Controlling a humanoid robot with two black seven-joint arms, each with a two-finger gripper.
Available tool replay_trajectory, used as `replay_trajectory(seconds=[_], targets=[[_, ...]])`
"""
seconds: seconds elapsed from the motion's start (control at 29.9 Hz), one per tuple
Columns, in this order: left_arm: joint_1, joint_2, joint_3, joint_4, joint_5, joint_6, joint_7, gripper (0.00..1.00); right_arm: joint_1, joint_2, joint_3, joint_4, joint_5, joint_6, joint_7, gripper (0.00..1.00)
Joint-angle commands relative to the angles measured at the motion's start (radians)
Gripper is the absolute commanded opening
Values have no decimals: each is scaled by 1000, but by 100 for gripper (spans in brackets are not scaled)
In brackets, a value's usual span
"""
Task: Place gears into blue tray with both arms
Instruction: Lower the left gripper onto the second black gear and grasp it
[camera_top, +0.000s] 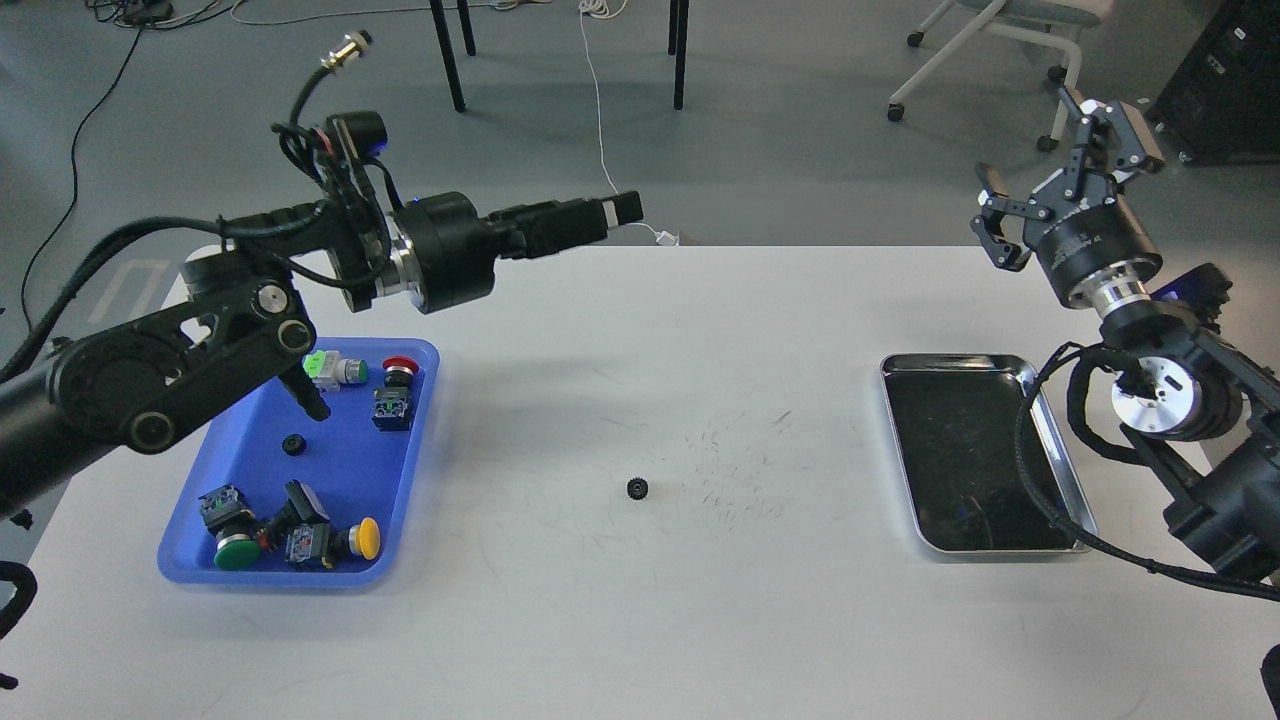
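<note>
One small black gear (637, 488) lies on the white table near its middle, apart from both grippers. A second gear (293, 445) rests inside the blue tray (270, 581) at the left. My left gripper (600, 212) hovers over the table's back edge, pointing right, well above and behind the loose gear; its fingers overlap side-on. Off the table's back right corner my right gripper (1040, 150) is raised high, fingers spread and holding nothing.
Several coloured push-button switches (290, 535) lie in the blue tray, with others (360, 372) at its far end. A shiny steel tray (1000, 550) with a dark inside sits at the right. My left forearm (180, 370) overhangs the blue tray's back left corner.
</note>
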Motion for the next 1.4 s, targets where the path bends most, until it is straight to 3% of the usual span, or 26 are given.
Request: replay_trajectory(seconds=[0.0,0.13,0.37,0.6,0.84,1.0,1.37], targets=[[-1,-24,109,-27,212,64,-1,92,-75,-78,13,-10,99,112,0,97],[-6,-69,239,-28,447,133,2,92,-153,-123,21,-10,173,230,1,97],[1,-176,379,29,783,165,5,91,-240,-118,24,3,236,230,10,97],[13,-218,416,133,787,163,8,70,-250,-117,26,2,236,230,12,97],[40,-218,416,158,787,162,13,59,-250,-112,24,0,236,230,10,97],[62,-219,416,210,787,163,10,46,-250,-108,24,2,236,230,12,97],[73,-222,411,201,787,165,4,19,-250,-109,26,2,236,230,10,97]])
